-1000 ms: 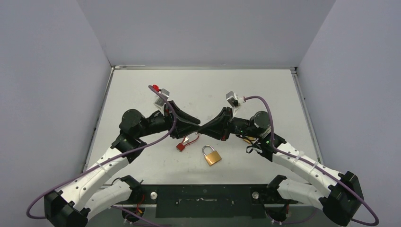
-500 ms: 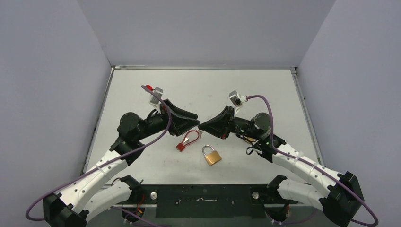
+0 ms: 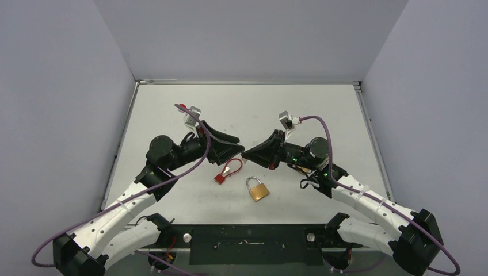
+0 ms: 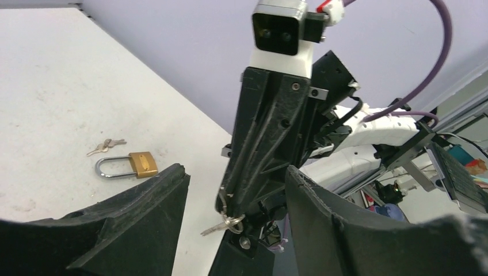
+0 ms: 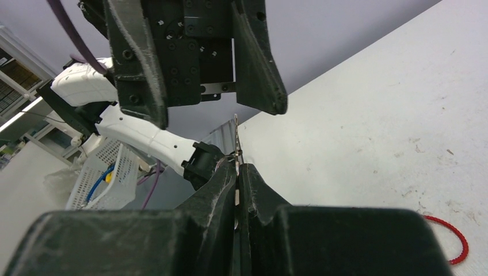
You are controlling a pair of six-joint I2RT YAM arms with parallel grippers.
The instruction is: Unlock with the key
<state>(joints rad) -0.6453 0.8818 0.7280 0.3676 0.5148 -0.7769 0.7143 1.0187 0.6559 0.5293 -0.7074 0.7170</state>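
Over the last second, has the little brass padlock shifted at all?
No. The padlock lies exactly where it was, with the same gap between it and the red tag to its left.

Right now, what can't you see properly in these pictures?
Keyhole of the padlock: too small in the top and left wrist views; outside the right wrist view.
Teeth of the key: edge-on in the right wrist view, pinched by the right pincer.
Red cord: only an arc shows in the right wrist view; the pincer's body covers the rest.
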